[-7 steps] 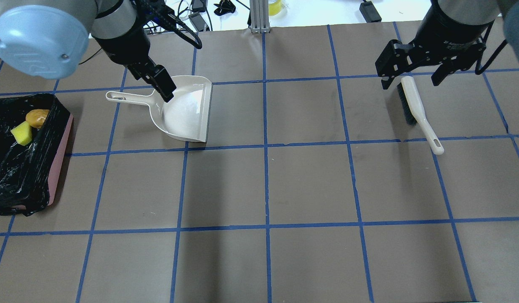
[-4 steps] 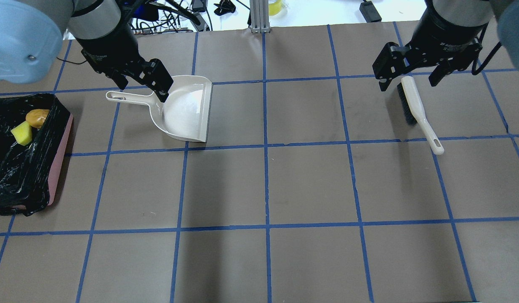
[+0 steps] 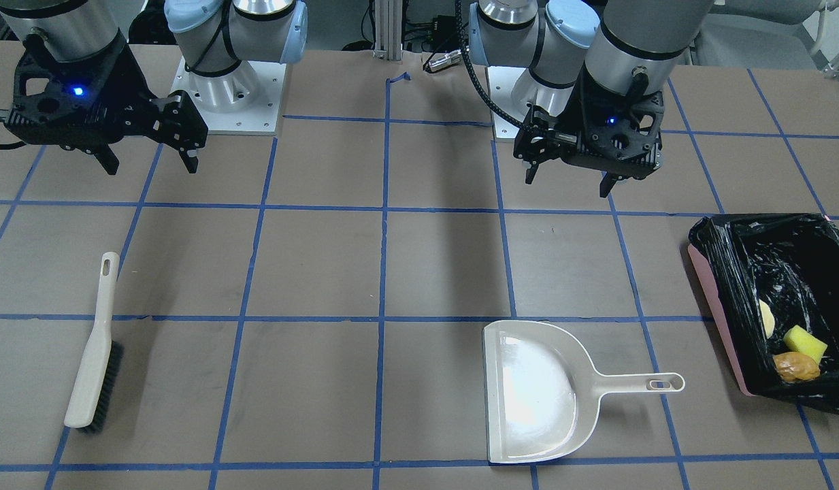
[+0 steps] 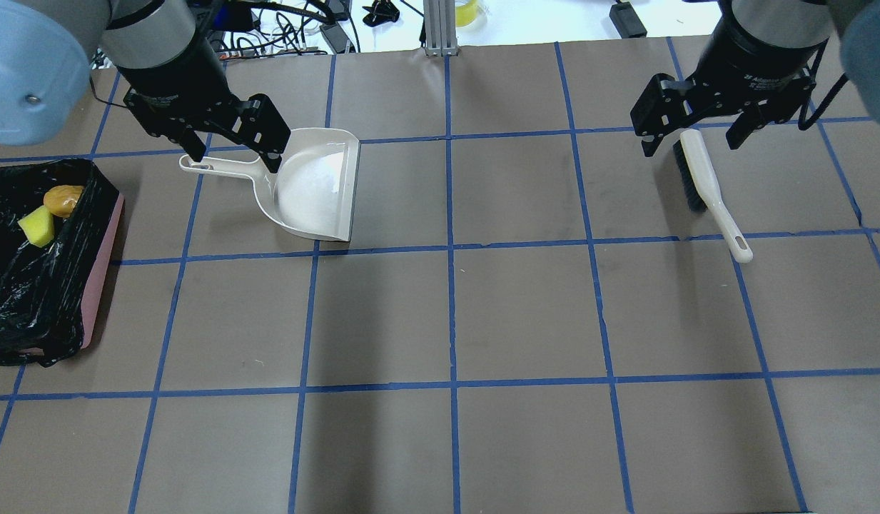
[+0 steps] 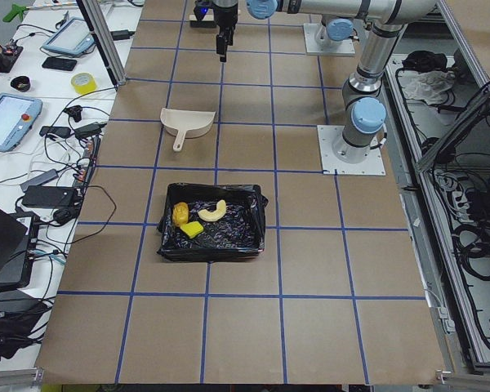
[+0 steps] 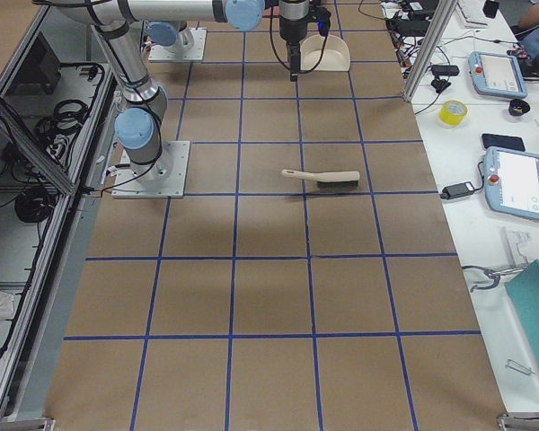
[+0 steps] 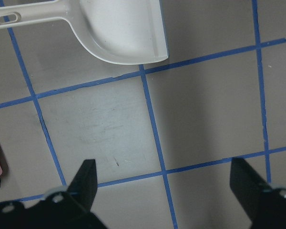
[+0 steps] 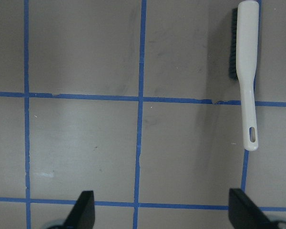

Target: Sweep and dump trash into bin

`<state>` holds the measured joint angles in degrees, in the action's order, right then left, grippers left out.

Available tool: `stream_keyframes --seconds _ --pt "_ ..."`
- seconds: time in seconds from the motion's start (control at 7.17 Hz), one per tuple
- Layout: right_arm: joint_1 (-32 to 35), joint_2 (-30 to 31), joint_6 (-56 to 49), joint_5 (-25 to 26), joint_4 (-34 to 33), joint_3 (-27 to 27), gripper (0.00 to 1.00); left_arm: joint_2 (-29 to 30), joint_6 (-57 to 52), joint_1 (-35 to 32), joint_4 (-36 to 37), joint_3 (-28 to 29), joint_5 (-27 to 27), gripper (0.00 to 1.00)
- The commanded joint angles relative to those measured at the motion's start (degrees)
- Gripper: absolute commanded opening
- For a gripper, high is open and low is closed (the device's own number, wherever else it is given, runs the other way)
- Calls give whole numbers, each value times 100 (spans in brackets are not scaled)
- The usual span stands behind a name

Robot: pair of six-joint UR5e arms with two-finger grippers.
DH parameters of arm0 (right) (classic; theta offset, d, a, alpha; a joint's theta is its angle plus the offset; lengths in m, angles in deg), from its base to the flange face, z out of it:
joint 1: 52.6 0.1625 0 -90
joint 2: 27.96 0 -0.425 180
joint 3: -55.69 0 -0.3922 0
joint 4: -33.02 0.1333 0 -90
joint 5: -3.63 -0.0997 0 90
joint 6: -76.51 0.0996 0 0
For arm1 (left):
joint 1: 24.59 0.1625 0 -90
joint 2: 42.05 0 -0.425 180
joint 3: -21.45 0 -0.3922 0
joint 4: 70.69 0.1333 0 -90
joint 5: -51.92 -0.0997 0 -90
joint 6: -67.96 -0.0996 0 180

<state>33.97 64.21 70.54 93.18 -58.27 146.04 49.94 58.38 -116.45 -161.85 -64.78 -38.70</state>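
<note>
The pink bin (image 3: 715, 306) with its black bag lies at the table's left end (image 4: 100, 278). In it lie the golden-brown lump (image 3: 797, 367), the yellow-green sponge wedge (image 3: 805, 342) and the tan bread piece (image 3: 766, 318). My left gripper (image 4: 234, 160) is open and empty, raised over bare table on my side of the cream dustpan (image 4: 315, 189), which lies empty on the table. My right gripper (image 4: 691, 146) is open and empty, raised over bare table near the handle end of the white brush (image 4: 707, 185), which lies flat.
The table is brown paper with a blue tape grid (image 4: 450, 250). The two arm bases (image 3: 225, 95) stand at the robot's edge. Cables and devices lie on the white bench (image 5: 49, 122) beyond the far edge.
My left gripper has turned about its axis and shifted a little left, staying over bare table on my side of the dustpan. The right gripper has barely moved. Dustpan and brush lie as before.
</note>
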Motion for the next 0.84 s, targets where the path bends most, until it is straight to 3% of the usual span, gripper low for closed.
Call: stream_keyframes --seconds 0.0,0.42,0.7 --pt "0 -7 -1 -25 -3 0 100 -146 43 2 -121 1 -9 100" --pt "0 -24 -71 -16 -47 0 100 -278 61 54 -306 -78 44 100" --pt "0 -24 -97 10 -82 0 100 -269 70 72 98 -104 79 100"
